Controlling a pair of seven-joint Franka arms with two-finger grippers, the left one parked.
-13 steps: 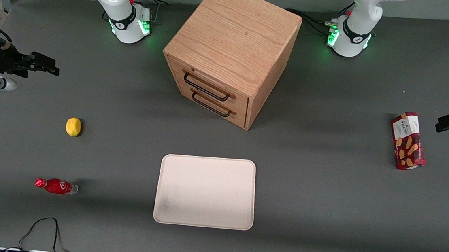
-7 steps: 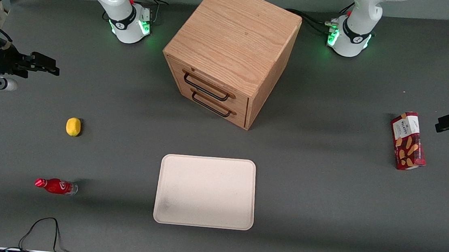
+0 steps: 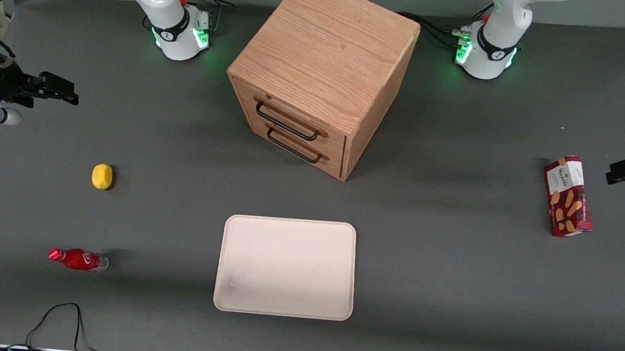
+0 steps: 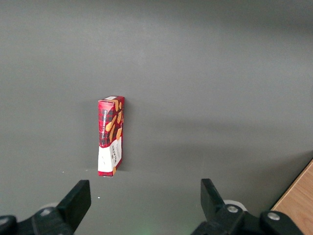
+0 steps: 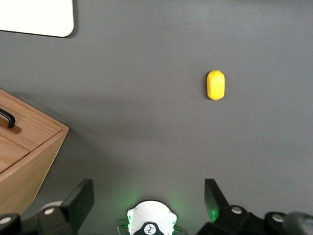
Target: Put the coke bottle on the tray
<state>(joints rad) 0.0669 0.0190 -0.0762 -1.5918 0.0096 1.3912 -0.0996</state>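
The coke bottle [image 3: 79, 259], small and red with a red cap, lies on its side on the grey table toward the working arm's end, near the front camera. It does not show in the right wrist view. The cream tray [image 3: 286, 266] lies flat and bare at mid-table, apart from the bottle; one rounded corner of the tray [image 5: 36, 17] shows in the right wrist view. My right gripper [image 3: 62, 92] hangs above the table at the working arm's end, farther from the front camera than the bottle. The gripper [image 5: 146, 196] is open, with nothing between its fingers.
A yellow lemon [image 3: 102, 176] [image 5: 215, 84] lies between gripper and bottle. A wooden drawer cabinet [image 3: 321, 74] [image 5: 24, 147] stands farther back than the tray. A red snack box [image 3: 568, 196] [image 4: 111, 135] lies toward the parked arm's end. A black cable [image 3: 56, 323] loops at the front edge.
My right gripper has drifted slightly toward the working arm's end of the table. The bottle, tray and other things have not moved.
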